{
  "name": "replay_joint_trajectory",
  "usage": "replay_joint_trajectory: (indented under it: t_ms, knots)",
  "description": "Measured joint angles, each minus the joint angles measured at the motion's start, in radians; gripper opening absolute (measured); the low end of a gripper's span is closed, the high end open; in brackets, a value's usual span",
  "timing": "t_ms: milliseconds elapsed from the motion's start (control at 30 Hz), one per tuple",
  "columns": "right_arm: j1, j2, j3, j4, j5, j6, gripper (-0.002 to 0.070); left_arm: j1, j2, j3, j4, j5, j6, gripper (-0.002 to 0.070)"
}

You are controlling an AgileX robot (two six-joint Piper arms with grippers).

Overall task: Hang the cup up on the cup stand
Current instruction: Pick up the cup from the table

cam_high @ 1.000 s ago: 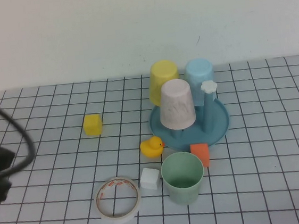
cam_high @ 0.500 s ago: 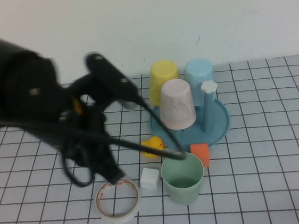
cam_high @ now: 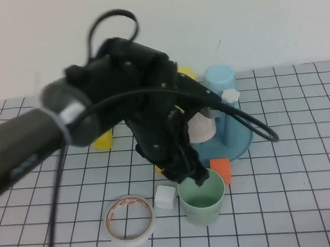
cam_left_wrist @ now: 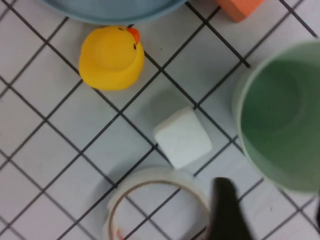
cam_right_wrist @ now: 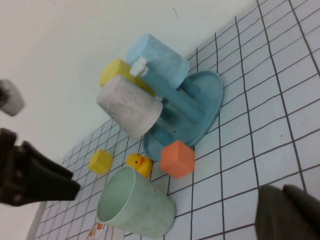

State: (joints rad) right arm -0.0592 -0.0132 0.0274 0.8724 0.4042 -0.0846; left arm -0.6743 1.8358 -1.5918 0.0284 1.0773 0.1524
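1. Cup (cam_high: 202, 199) stands upright on the table, just in front of the cup stand (cam_high: 238, 142), beside an orange block (cam_high: 221, 170).
2. Left gripper (cam_high: 195, 176) hovers at the cup's rim, fingers apart.
3. Right gripper (cam_right_wrist: 287, 212) is visible only at the edge of its own wrist view; fingers closed.

Left gripper (cam_high: 191, 174) reaching from the left edge to mid-bench, pointing down, fingers apart. Right gripper (cam_right_wrist: 287, 212) off the bench's right edge.
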Motion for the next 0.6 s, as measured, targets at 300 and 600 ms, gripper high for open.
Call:
replay_joint_trajectory:
  t_ms: [300, 600]
  knots:
    - [0.000, 0.000, 0.000, 0.000, 0.000, -0.019, -0.0001, 0.008, 0.152, -0.059, -0.028, -0.032, -0.122, 0.0522]
    - [0.000, 0.000, 0.000, 0.000, 0.001, -0.038, -0.0001, 0.016, 0.233, -0.063, -0.069, -0.058, -0.135, 0.0368]
